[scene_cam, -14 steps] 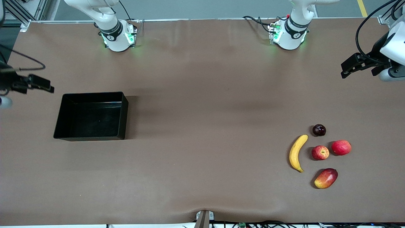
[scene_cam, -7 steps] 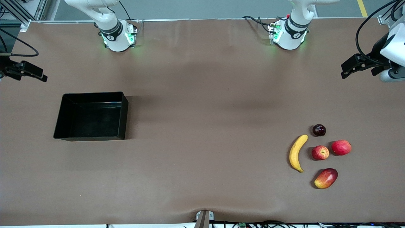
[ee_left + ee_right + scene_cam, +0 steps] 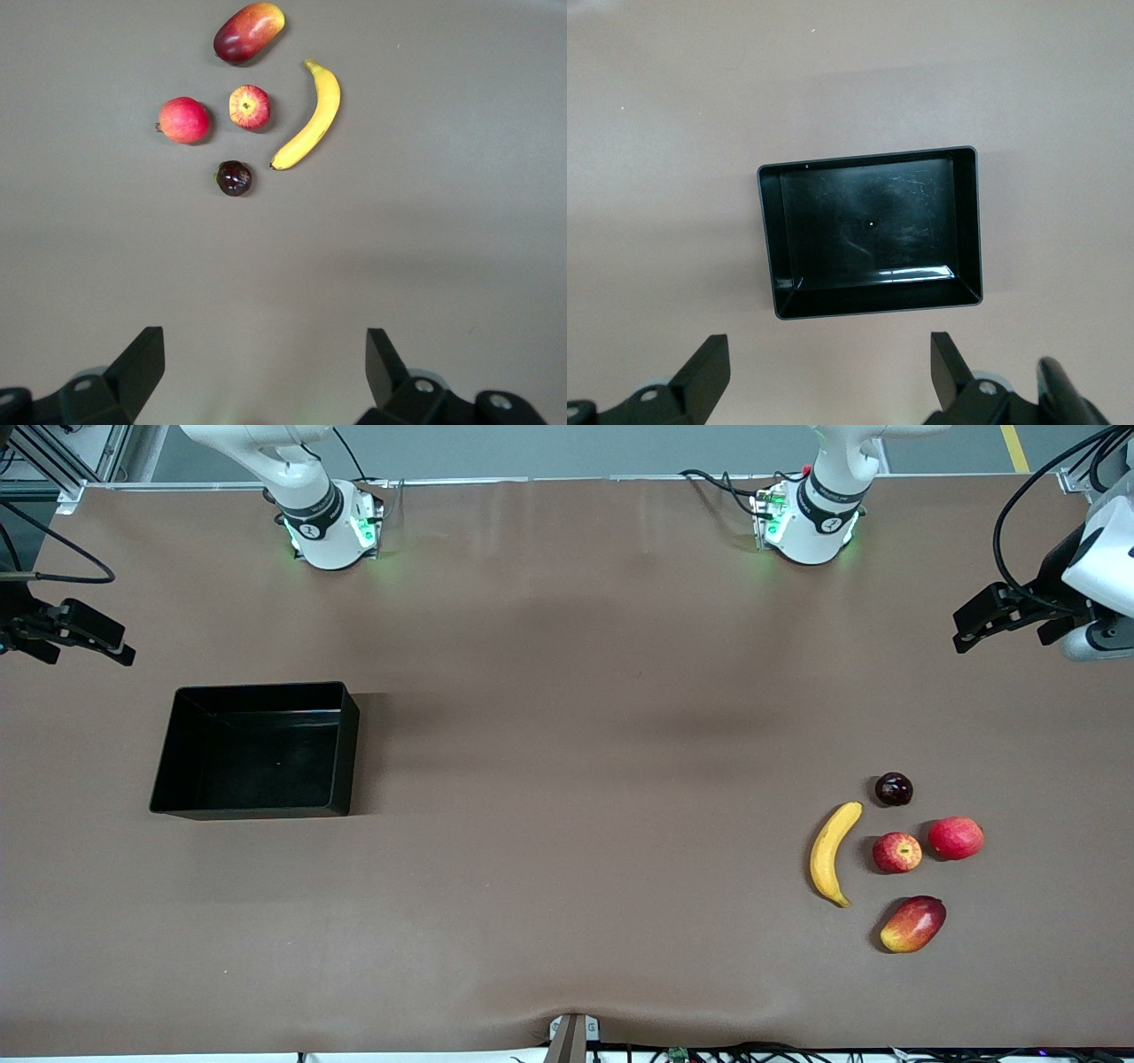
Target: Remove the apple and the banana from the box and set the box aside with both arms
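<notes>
The box (image 3: 255, 750) sits empty on the counter (image 3: 567, 735) toward the right arm's end, well apart from the fruit, so it looks set aside. The banana (image 3: 831, 854) and apple (image 3: 897, 852) lie just beside each other near the left arm's end (among a mango (image 3: 913, 924), a pinkish-red fruit (image 3: 956, 838) and a dark plum (image 3: 894, 789)). The right gripper (image 3: 84, 636) hangs over the counter's edge with jaws spread and empty; the left gripper (image 3: 992, 615) hangs likewise over its own end, holding nothing. Both arms appear parked clear, the task apparently done.
</notes>
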{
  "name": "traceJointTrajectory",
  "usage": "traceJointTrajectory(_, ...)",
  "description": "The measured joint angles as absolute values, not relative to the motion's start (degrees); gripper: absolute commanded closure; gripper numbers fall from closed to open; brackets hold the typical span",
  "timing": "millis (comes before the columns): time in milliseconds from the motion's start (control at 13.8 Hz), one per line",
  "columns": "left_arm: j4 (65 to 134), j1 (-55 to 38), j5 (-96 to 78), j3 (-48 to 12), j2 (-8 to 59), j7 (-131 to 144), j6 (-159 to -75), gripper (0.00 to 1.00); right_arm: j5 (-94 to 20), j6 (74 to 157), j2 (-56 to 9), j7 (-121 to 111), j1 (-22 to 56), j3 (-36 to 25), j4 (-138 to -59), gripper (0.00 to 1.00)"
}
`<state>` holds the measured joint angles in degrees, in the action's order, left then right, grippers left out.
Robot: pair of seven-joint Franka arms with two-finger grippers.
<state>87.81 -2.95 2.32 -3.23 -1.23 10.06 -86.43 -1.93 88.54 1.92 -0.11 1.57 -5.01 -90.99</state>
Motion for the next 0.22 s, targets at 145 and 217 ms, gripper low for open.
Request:
traceJointTrajectory(145, 87.80, -2.90, 2.32, -3.18, -1.23, 10.04, -86.49, 0.00, -1.93, 88.54, 1.89, -0.18, 1.66, -4.87, -90.78, 0.00)
traceJointTrajectory(217, 87.73, -2.89, 2.32, -3.15, -1.23, 10.04, -86.59, 0.00, -1.93, 88.54, 1.88, -0.20, 1.72, -4.78, -90.55, 0.00)
